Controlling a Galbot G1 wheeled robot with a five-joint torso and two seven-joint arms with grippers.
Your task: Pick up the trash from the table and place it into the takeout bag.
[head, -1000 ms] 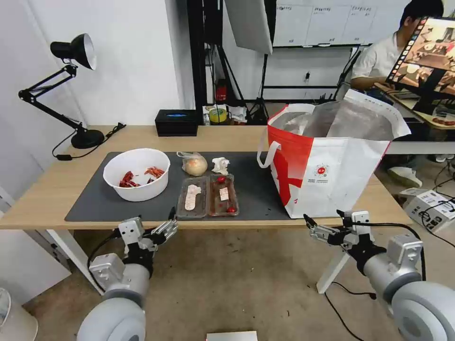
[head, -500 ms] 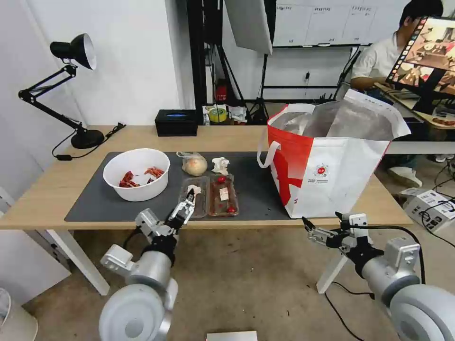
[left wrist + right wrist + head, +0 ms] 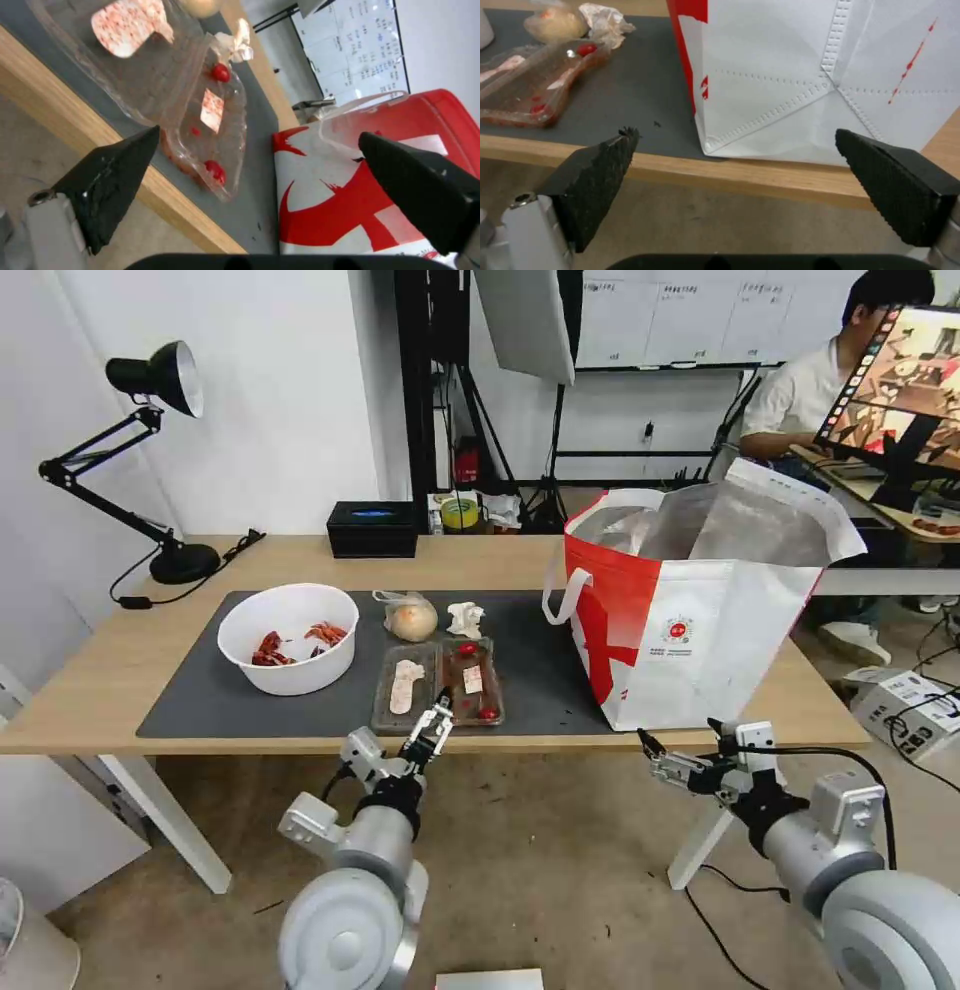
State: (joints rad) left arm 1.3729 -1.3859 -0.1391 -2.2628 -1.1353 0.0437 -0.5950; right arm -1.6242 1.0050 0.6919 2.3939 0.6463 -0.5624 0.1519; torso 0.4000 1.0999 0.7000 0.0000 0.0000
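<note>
On the table (image 3: pixel 90 680), a white bowl (image 3: pixel 288 638) with red shell scraps sits at the left of the dark mat (image 3: pixel 200 700). Right of it lie a bagged bun (image 3: pixel 410 618), a crumpled tissue (image 3: pixel 465 618) and a clear hinged tray (image 3: pixel 438 682). The takeout bag (image 3: pixel 690 630) stands open at the right. My left gripper (image 3: pixel 432 730) is open at the table's front edge, just before the tray (image 3: pixel 165 86) and not touching it. My right gripper (image 3: pixel 678 740) hangs open just in front of the front edge, facing the takeout bag's base (image 3: pixel 805 75).
A black desk lamp (image 3: pixel 150 450) stands at the table's far left and a black box (image 3: pixel 372 528) at its back edge. A cardboard box (image 3: pixel 905 700) and cables lie on the floor to the right. A person sits at a desk behind the takeout bag.
My left arm has swung right from in front of the table's front edge to the near end of the tray. The right arm has barely moved.
</note>
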